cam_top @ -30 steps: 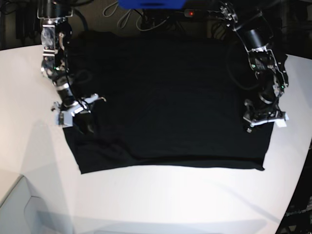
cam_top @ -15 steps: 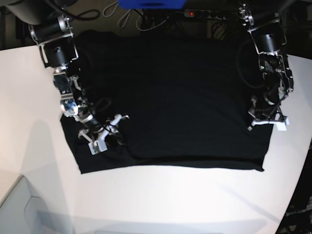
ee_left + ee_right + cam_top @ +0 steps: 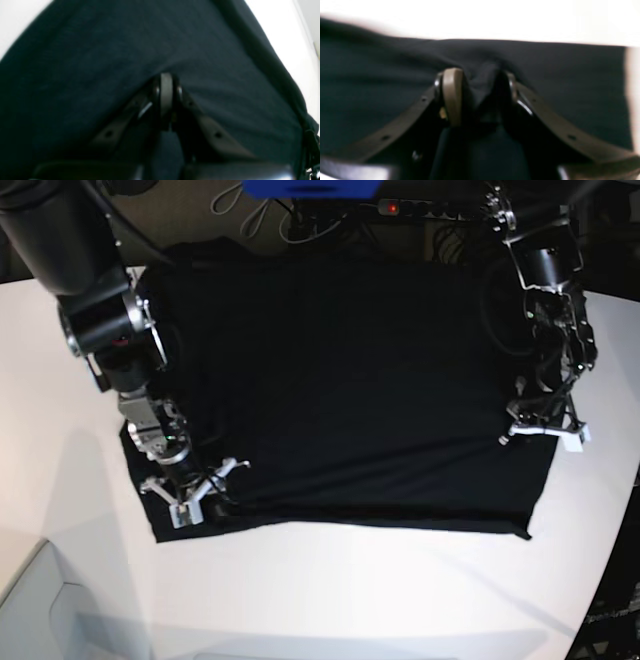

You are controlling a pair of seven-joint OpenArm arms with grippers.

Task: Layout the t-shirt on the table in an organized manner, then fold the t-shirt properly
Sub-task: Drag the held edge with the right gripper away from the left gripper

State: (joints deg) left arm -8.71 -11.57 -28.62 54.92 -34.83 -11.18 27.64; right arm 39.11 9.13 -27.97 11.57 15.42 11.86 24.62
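Observation:
The black t-shirt (image 3: 350, 380) lies spread out, plain side up, on the white table (image 3: 350, 590). My right gripper (image 3: 190, 495) sits low on the shirt's front-left corner. In the right wrist view its fingers (image 3: 452, 95) stand apart with a loose fold of the t-shirt (image 3: 570, 87) between them, and the table (image 3: 480, 20) shows just beyond. My left gripper (image 3: 540, 430) rests at the shirt's right edge. In the left wrist view that gripper (image 3: 166, 85) is pressed shut in the cloth (image 3: 100, 50), which puckers around the tips.
A power strip with a red light (image 3: 390, 207), loose cables (image 3: 260, 215) and a blue object (image 3: 310, 188) lie behind the table. The table's curved edge (image 3: 615, 570) runs down the right. A pale raised block (image 3: 40, 600) sits at the front left.
The right gripper has travelled forward to the shirt's front-left corner, still part open. The left gripper has closed at the right edge, and the front-right hem has drawn slightly inward.

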